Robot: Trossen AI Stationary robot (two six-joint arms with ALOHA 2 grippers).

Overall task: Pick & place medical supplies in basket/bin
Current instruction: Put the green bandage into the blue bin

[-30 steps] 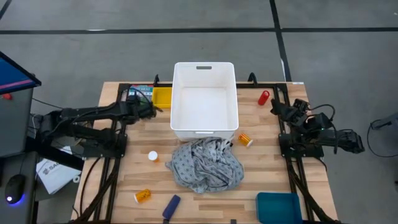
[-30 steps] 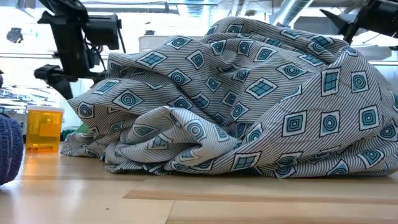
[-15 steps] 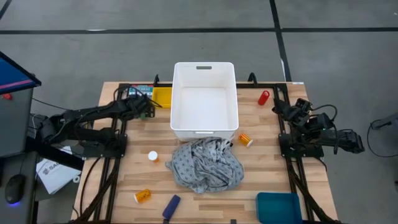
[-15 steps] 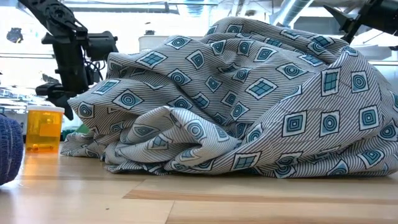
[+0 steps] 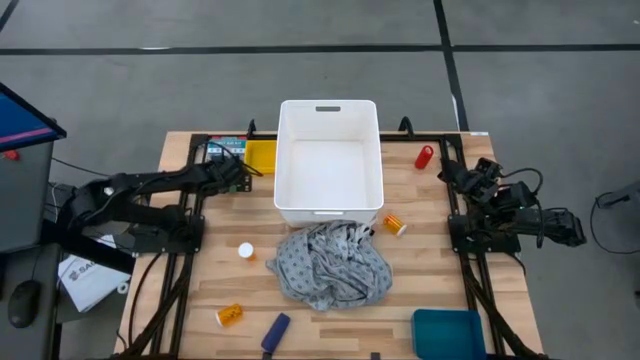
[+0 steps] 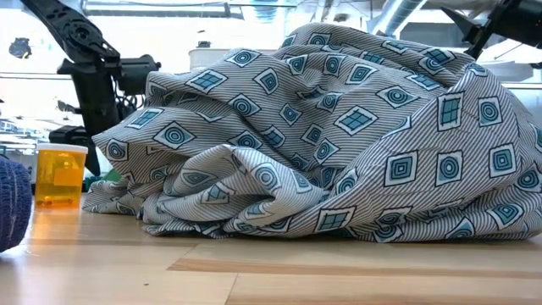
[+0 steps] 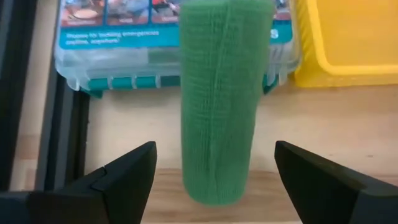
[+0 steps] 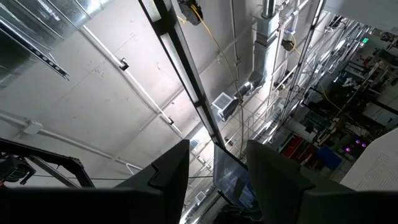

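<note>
A green roll [image 7: 221, 106] stands upright on the wooden table, by the flat teal printed box [image 7: 124, 37]. My left gripper [image 7: 214, 186] is open, one finger on each side of the roll, touching nothing; in the high view it [image 5: 238, 176] is left of the white bin [image 5: 330, 165]. The grey patterned cloth [image 5: 330, 262] is heaped in front of the bin. Also on the table are a red bottle [image 5: 425, 157], three orange pill bottles [image 5: 395, 224] [image 5: 229, 315], one upright with its white cap [image 5: 245, 251] showing, and a dark blue cylinder [image 5: 275, 332]. My right gripper [image 5: 470, 178] waits at the right edge, tipped upward and open, nothing between its fingers.
A yellow tray [image 5: 261, 156] stands between the teal printed box and the bin. A teal bin [image 5: 448, 333] sits at the near right corner. In the low view the cloth [image 6: 339, 135] fills most of the picture, with an orange bottle [image 6: 59, 174] to its left.
My left gripper has come down toward the table beside the bin's left wall and turned a little at the wrist, staying open. Nothing on the table has moved.
</note>
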